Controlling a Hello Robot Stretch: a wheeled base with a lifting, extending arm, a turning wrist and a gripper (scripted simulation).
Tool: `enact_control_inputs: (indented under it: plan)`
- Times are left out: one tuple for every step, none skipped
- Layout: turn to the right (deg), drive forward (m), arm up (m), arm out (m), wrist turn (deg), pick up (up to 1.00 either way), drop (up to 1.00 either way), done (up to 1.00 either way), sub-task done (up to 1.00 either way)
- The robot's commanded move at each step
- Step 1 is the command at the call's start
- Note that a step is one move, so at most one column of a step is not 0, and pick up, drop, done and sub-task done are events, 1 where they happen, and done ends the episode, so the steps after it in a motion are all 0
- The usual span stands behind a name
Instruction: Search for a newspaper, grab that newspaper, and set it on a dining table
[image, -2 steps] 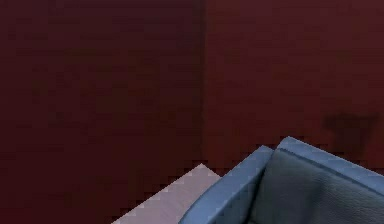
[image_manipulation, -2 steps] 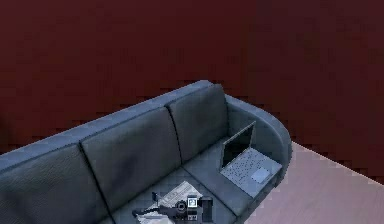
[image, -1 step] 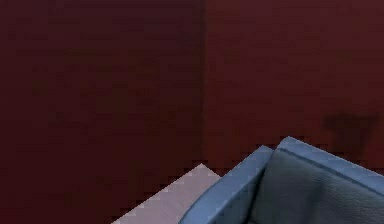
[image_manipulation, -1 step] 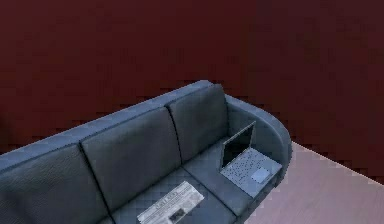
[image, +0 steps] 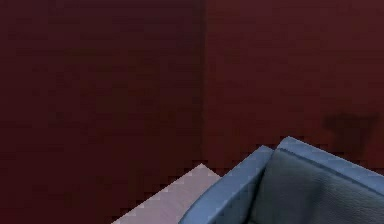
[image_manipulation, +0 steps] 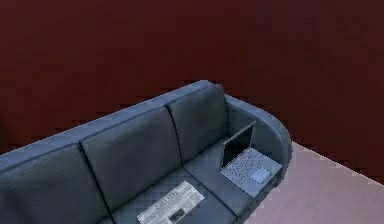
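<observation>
No text, number or sign can be read. The newspaper, lying on the seat of the blue sofa, bears only grey bands of print too small to make out. The keys of the open laptop likewise show no legible marks.

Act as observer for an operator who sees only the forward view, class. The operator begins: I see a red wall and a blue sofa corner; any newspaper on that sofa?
Observer: Yes. In the arm side view a newspaper lies flat on the seat of the sofa, below the middle back cushion.
Operator: Anything else on the seat?
Observer: An open laptop, on the seat to the newspaper's right in that view.
Operator: Do they touch?
Observer: No, bare cushion shows between them.
</observation>
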Motion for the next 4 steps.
enact_control_inputs:
  plan:
    - [0.0,0.00,0.10,0.00,0.0,0.00,0.00,0.00,0.00]
    - [0.0,0.00,0.50,0.00,0.0,0.00,0.00,0.00,0.00]
    - [0.0,0.00,0.16,0.00,0.0,0.00,0.00,0.00,0.00]
    - [0.0,0.00,0.00,0.00,-45.0,0.00,0.00,0.00,0.00]
